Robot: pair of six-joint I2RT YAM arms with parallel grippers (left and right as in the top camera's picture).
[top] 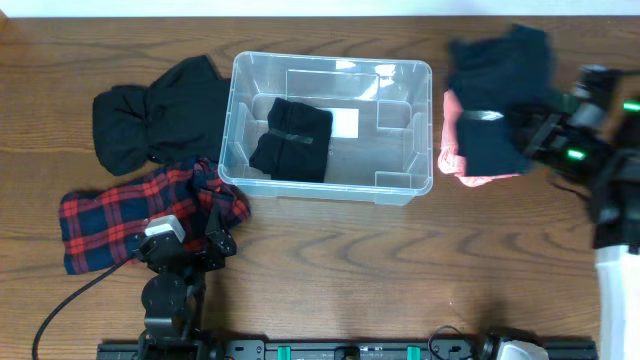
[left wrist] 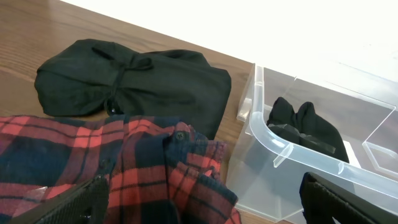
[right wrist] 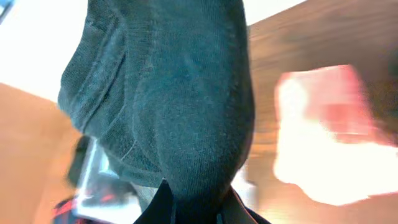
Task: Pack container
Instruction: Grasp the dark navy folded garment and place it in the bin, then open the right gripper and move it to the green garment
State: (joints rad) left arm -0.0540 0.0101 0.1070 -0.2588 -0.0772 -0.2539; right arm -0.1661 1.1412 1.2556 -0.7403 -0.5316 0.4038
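Note:
The clear plastic container [top: 400,110] stands at the table's middle back, with a folded black garment [top: 292,138] inside it; both show in the left wrist view, container [left wrist: 273,152] and garment [left wrist: 308,127]. My right gripper [top: 528,128] is shut on a dark teal garment [top: 497,95] and holds it up to the right of the container, over a pink garment [top: 456,125]. In the right wrist view the teal cloth [right wrist: 174,106] fills the frame between my fingers [right wrist: 196,205]. My left gripper [left wrist: 205,202] is open and empty, low over a red plaid shirt [left wrist: 137,168].
A black garment [top: 150,115] lies left of the container, also in the left wrist view [left wrist: 134,78]. The plaid shirt [top: 130,215] lies in front of it at the left. The pink garment shows blurred in the right wrist view [right wrist: 329,134].

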